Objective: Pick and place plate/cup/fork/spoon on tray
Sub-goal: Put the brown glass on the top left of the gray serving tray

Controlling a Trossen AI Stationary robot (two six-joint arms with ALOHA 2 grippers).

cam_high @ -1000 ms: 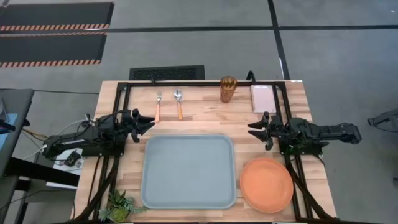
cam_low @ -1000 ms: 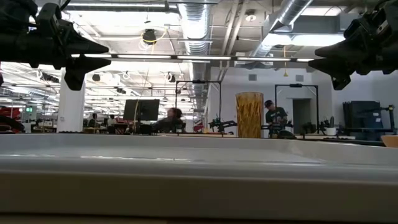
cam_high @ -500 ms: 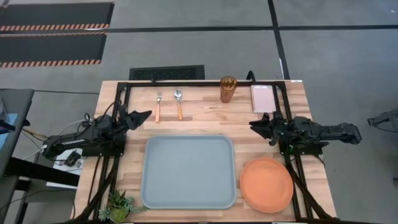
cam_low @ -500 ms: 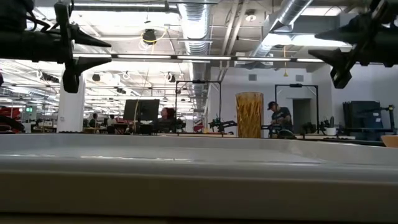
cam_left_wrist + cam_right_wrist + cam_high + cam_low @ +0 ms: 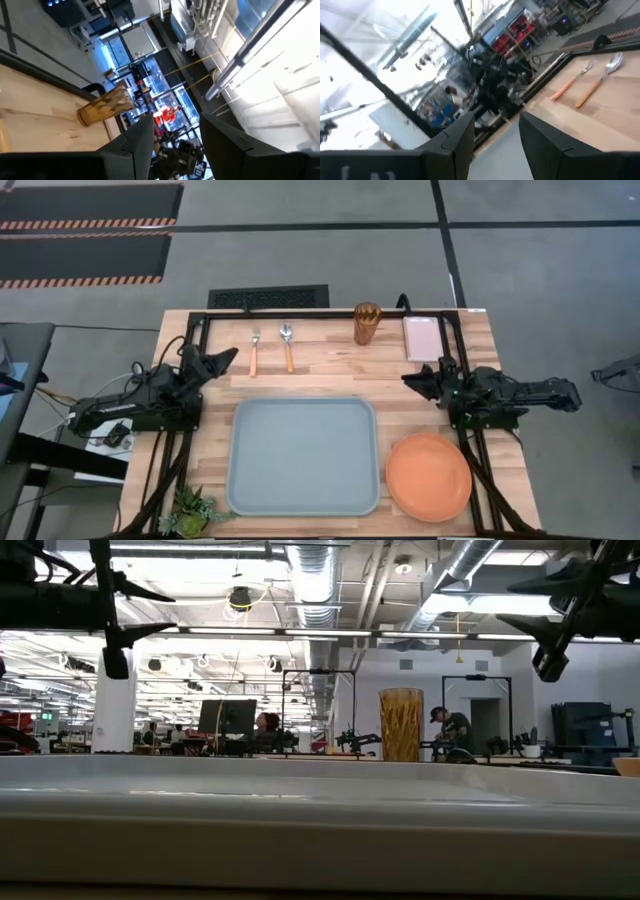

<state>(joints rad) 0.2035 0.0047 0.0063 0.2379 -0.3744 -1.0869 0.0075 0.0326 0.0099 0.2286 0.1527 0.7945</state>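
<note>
The pale grey-blue tray [image 5: 303,455] lies at the table's near middle; its rim [image 5: 320,802] fills the low view. The orange plate [image 5: 428,477] lies flat on the table to the tray's right. The amber cup [image 5: 367,323] stands upright at the far edge and also shows in the left wrist view [image 5: 102,107]. The fork [image 5: 254,350] and spoon [image 5: 288,346] lie side by side beyond the tray, and show in the right wrist view too, fork [image 5: 575,80] and spoon [image 5: 600,80]. My left gripper [image 5: 232,355] hovers open left of the fork. My right gripper [image 5: 408,377] hovers open beyond the plate.
A pinkish-white pad [image 5: 421,337] lies at the far right, next to the cup. A small green plant [image 5: 190,510] stands at the near left corner. Black frame rails [image 5: 330,313] run along the table's far edge and sides. People show in the room behind.
Both grippers have rolled about their own axes, so their fingers now stand one above the other rather than side by side. Both have risen a little and tipped up. My left gripper has also gone a little toward the far edge. Nothing on the table has moved.
</note>
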